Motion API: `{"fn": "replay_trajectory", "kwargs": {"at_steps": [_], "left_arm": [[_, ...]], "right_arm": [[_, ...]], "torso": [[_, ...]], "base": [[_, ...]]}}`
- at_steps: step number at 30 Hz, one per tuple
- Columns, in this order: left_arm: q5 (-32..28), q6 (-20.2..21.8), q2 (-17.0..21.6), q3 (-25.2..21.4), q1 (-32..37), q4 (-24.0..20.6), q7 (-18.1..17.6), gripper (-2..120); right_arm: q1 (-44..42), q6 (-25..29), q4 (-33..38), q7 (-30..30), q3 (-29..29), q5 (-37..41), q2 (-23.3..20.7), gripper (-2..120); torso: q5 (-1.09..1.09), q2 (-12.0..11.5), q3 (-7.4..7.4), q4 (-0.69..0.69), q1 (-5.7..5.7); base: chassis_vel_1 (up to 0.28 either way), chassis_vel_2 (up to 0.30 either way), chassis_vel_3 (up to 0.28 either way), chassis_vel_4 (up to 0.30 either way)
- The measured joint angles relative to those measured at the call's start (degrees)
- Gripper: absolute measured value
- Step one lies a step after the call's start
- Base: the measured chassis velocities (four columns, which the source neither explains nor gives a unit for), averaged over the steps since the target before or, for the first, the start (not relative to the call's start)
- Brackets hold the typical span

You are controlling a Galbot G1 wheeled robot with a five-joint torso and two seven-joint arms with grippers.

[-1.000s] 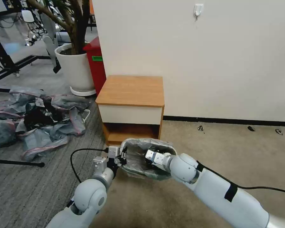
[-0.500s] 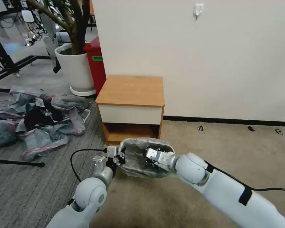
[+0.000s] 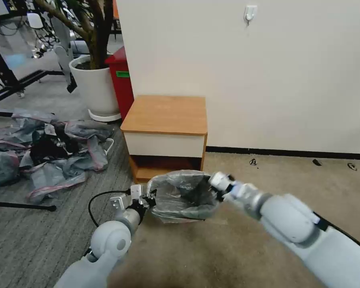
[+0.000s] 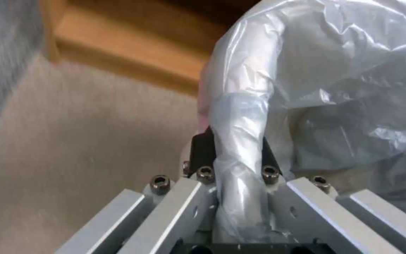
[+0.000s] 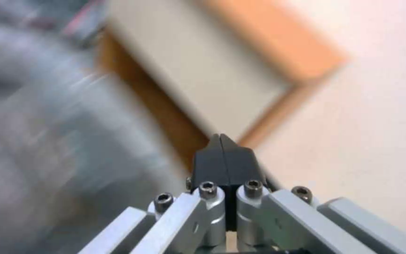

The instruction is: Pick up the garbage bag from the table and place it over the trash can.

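Bag (image 3: 180,196) draped over can on the carpet, just in front of table (image 3: 166,116), mouth spread open, grey film crinkled around the rim. Can itself hidden under the plastic, outline only. Left gripper (image 3: 150,199) at the bag's left edge, clamped on a gathered fold of film; in the left wrist view, fold (image 4: 238,155) pinched between the black pads, running down between the fingers. Right gripper (image 3: 217,181) at the bag's right rim, near the table's lower shelf; in the right wrist view, pads (image 5: 224,158) pressed together, nothing between them. Heap of similar bags (image 3: 48,148) on the grey floor to the left, well apart. Plant pot (image 3: 94,86) and red bin (image 3: 122,78) behind the table's left side.
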Motion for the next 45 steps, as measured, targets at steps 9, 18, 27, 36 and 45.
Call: {"fn": "replay_trajectory", "kwargs": {"at_steps": [9, 18, 27, 36, 45], "left_arm": [[-7.76, 4.10, 0.92, 0.39, 0.17, -1.29, -6.79, 2], [-10.80, 6.52, 1.50, 2.93, -0.75, -1.05, -10.71, 2], [-10.92, 7.58, 1.58, 4.49, -1.00, -0.50, -11.96, 2], [-9.20, 7.59, 0.89, 6.68, -2.35, 2.28, -12.02, 2], [-7.95, 7.67, 0.90, 7.70, -3.08, 3.39, -12.23, 2]], "right_arm": [[-8.53, 8.90, -0.66, 10.32, 9.18, 0.81, 9.50, 0], [-13.87, 11.91, -0.73, 14.85, 11.39, -0.90, 16.06, 15], [-15.28, 13.65, -1.99, 17.56, 11.76, -1.02, 18.18, 43], [-15.95, 15.01, -3.39, 18.87, 12.37, -0.97, 19.19, 82], [-15.93, 15.40, -4.16, 19.03, 12.27, -0.97, 19.71, 100]], "torso": [[0.01, 0.00, 0.00, 0.00, 0.00], [0.00, 0.00, 0.00, 0.01, 0.00], [0.00, 0.00, 0.00, 0.01, 0.00], [0.03, 0.01, 0.00, 0.01, 0.00], [0.04, 0.03, -0.02, 0.03, 0.00]], "base": [[0.000, 0.000, 0.000, 0.000], [0.000, 0.000, 0.000, 0.000], [0.000, 0.000, 0.000, 0.000], [0.000, 0.000, 0.000, 0.000], [0.000, 0.000, 0.000, 0.000]]}}
